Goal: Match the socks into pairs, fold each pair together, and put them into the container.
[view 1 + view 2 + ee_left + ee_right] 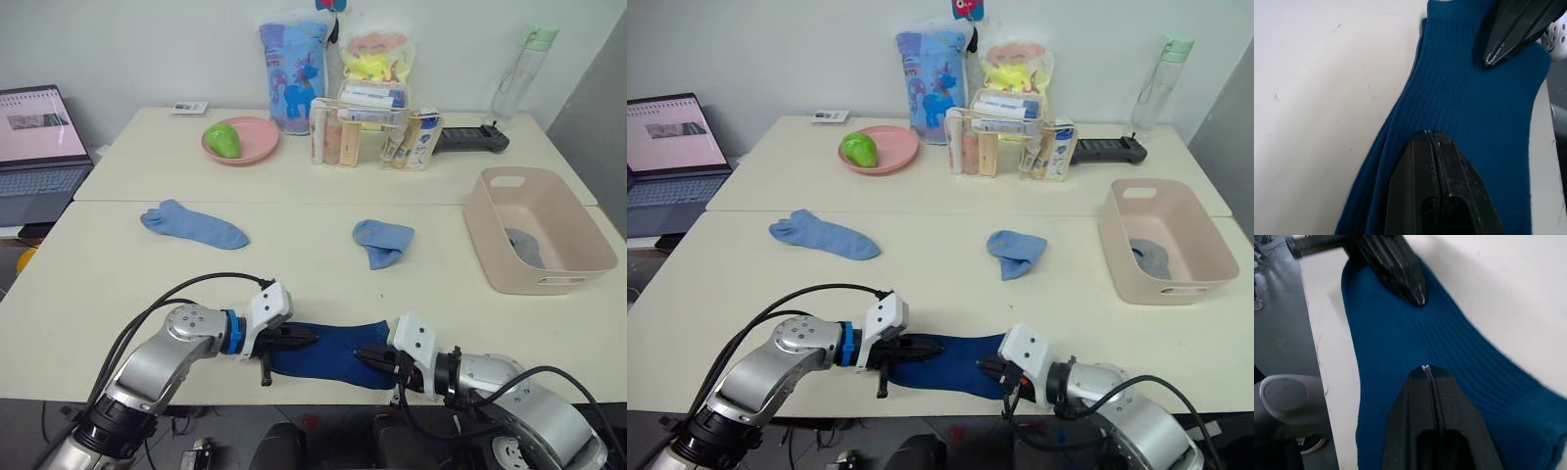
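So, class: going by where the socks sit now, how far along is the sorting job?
Done: grey fabric, apparently a sock pair, lies in the pink-beige tub. In hand: the navy socks lie stacked at the table's near edge, the left end effector and right end effector shut, tips resting on opposite ends. Left: fold and bin these, then pair the two light blue socks, one flat, one crumpled, lying apart mid-table.

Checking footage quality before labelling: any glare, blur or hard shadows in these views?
Left eye view: even light, soft shadows under the left gripper and navy socks, no glare. Left wrist view: rib texture crisp, the right gripper's fingers slightly soft. Right wrist view: fingers show pale speckle, floor dim.
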Controlling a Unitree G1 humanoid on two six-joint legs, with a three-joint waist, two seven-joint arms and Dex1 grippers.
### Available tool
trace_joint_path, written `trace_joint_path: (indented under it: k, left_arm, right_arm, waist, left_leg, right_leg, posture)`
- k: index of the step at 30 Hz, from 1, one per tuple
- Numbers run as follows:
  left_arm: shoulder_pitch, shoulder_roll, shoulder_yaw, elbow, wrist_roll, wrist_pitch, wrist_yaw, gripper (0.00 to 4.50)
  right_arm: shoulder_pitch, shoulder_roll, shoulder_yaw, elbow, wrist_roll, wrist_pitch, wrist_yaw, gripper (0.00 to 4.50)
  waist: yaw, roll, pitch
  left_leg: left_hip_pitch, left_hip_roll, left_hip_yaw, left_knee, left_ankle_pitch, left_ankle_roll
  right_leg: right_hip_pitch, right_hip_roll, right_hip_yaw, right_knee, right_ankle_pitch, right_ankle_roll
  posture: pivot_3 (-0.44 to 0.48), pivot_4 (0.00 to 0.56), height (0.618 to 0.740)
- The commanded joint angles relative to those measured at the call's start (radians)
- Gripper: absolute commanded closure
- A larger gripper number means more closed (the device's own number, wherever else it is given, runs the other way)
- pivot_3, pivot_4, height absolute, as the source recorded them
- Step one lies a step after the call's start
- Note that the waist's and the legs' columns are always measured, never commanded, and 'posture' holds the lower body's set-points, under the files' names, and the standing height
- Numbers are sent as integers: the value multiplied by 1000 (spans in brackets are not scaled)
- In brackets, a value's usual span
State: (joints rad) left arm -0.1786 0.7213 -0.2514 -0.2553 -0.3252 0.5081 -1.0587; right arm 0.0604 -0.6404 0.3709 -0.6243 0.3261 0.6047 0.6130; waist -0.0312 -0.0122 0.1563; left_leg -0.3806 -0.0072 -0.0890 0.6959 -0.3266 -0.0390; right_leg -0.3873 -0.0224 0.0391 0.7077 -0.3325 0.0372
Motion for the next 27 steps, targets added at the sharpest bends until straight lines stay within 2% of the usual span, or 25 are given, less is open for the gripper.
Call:
trace_joint_path:
  k: [1, 6, 9, 12, 18, 25, 27]
  left_arm:
    - [53, 41, -15, 54, 69, -58, 0, 4500]
    - [99, 53, 9, 89, 75, -119, 8, 4500]
    - [105, 55, 27, 77, 45, -162, -34, 4500]
    - [67, 55, 62, 80, 23, -190, -54, 4500]
    - [-46, 61, 92, -40, -66, -164, -131, 4500]
    - [-7, 56, 28, 23, 47, -296, -146, 4500]
    - [5, 16, 7, 76, 97, -335, -95, 4500]
  right_arm:
    - [36, -28, -17, -15, -17, -37, 30, 4480]
    - [114, -64, -49, 0, -36, -76, 47, 4480]
    - [140, -102, -43, 1, -87, -133, 67, 4480]
    - [134, -98, -65, -47, -75, -144, 65, 4480]
    - [105, -86, -168, -189, 16, -67, 49, 4480]
    - [11, 0, -82, -108, -58, -25, -10, 4480]
    - [-17, 33, -58, -62, -81, -3, -36, 4480]
  waist:
    - [0, 0, 0]
    - [-1, 1, -3]
    - [-1, 1, -3]
    - [0, 0, -2]
    - [2, -2, 3]
    - [-1, -2, 3]
    - [1, -1, 3]
  left_leg:
    - [0, 0, 0, 0, 0, 0]
    - [3, 0, 0, -1, 0, 0]
    - [7, 1, 1, -1, 0, 0]
    - [16, 1, 0, -5, 0, 0]
    - [14, 0, -1, -4, 0, 0]
    - [15, 1, 0, -8, 0, 0]
    - [14, 1, -1, -8, 0, 0]
  right_leg:
    - [0, 0, 0, 0, 0, 0]
    - [3, 0, 0, 0, 0, 0]
    - [7, 0, 0, -1, 0, 0]
    - [16, 0, 0, -5, 0, 0]
    - [15, 0, -1, -5, 0, 0]
    - [14, 1, 0, -7, 0, 0]
    - [14, 1, 0, -7, 0, 0]
  posture:
    - [0, 150, 703]
    - [0, 150, 703]
    - [0, 150, 703]
    - [0, 150, 703]
    - [0, 150, 703]
    - [0, 150, 703]
    - [0, 150, 703]
